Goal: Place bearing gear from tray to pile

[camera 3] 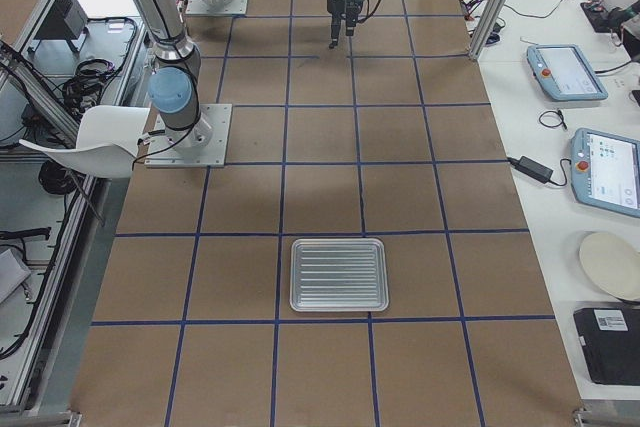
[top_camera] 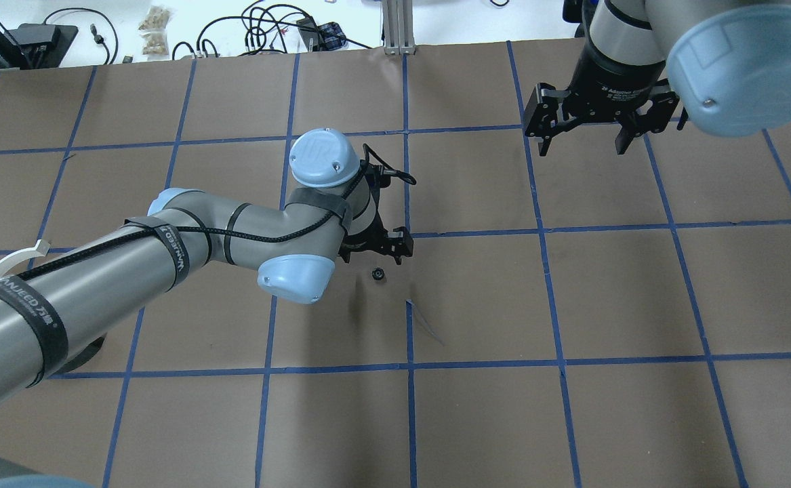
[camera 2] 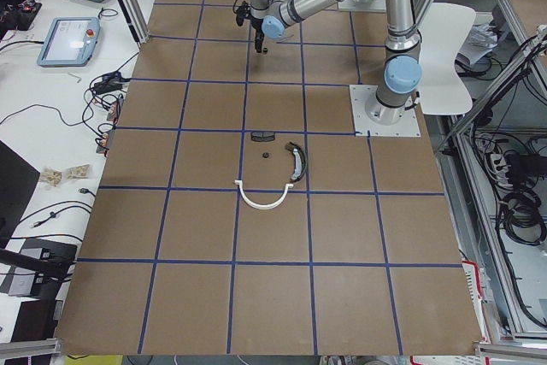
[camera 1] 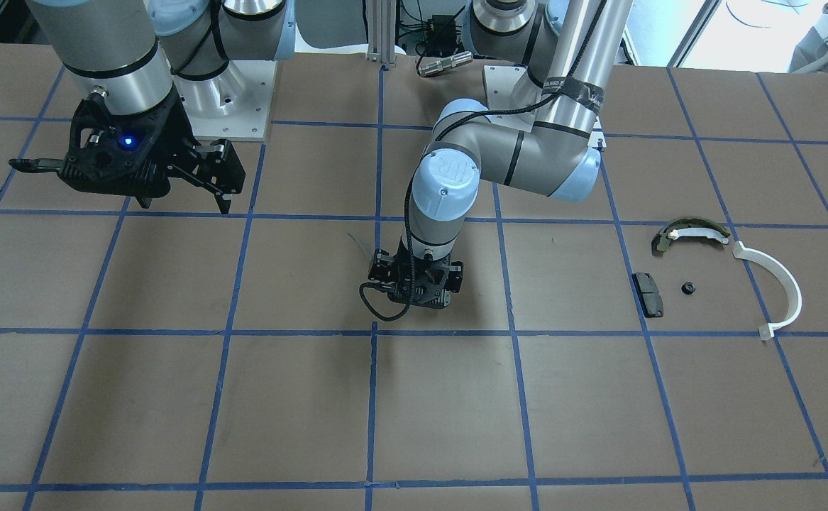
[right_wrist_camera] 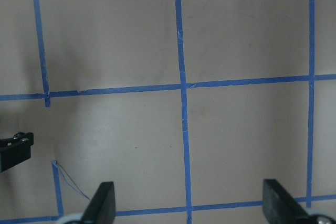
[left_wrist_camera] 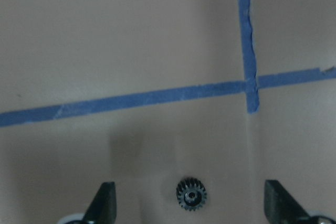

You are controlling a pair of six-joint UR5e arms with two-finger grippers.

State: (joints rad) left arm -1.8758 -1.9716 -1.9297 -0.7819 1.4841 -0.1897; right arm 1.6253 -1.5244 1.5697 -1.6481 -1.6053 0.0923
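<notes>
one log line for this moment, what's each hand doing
left hand: open above bearing gear lying on table | right hand: open, empty | tray: empty | pile: holds small black round part

Bright, even overhead light; soft shadows pool on the worktop (left_wrist_camera: pixel 157 35) between the jaws; wrist views slightly blurred.

Silver arm tubes (top_camera: pixel 97 278), pale-blue joint caps (top_camera: pixel 320 157) — black cable (top_camera: pixel 246 236)
</notes>
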